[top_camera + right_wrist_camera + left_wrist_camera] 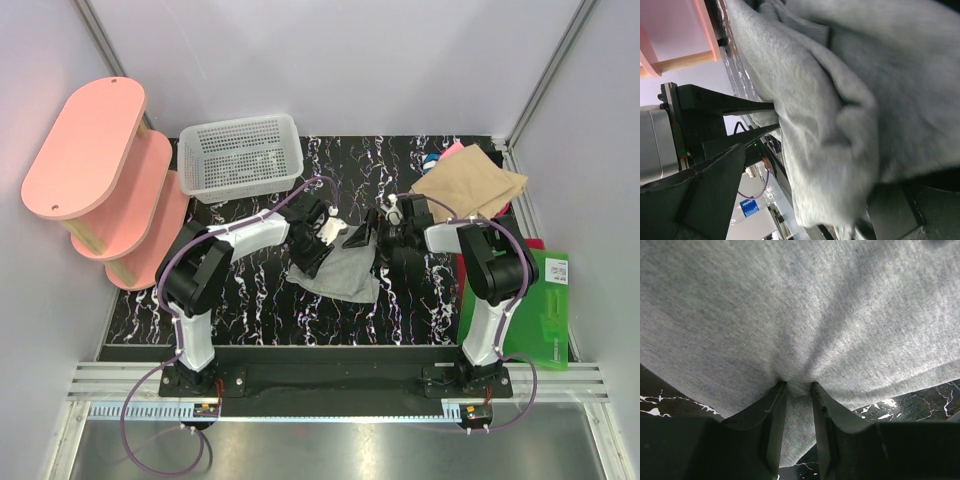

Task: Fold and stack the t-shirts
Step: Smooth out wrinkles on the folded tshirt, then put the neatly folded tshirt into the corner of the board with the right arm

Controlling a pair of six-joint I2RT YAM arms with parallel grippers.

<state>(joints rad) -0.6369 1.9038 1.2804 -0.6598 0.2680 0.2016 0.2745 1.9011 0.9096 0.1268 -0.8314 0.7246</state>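
Observation:
The light grey t-shirt [340, 272] lies between my two grippers on the middle of the table. My left gripper [322, 237] is shut on its cloth; in the left wrist view both fingers pinch a fold of the grey t-shirt [800, 315] at the gripper [795, 386]. My right gripper [385, 228] is at the shirt's right edge. In the right wrist view its jaws stand wide apart [815, 170], and the grey t-shirt [840, 125] lies bunched against the right finger [920, 212], clear of the left finger [705, 195]. The tan folded t-shirt [470, 185] lies at the back right, with pink and blue cloth [445, 155] behind it.
A white mesh basket [242, 155] stands at the back left of centre. A pink tiered shelf [95, 170] stands at the far left. A flat green board [545, 300] lies along the right edge beside the right arm. The table top [260, 300] is black marble-patterned.

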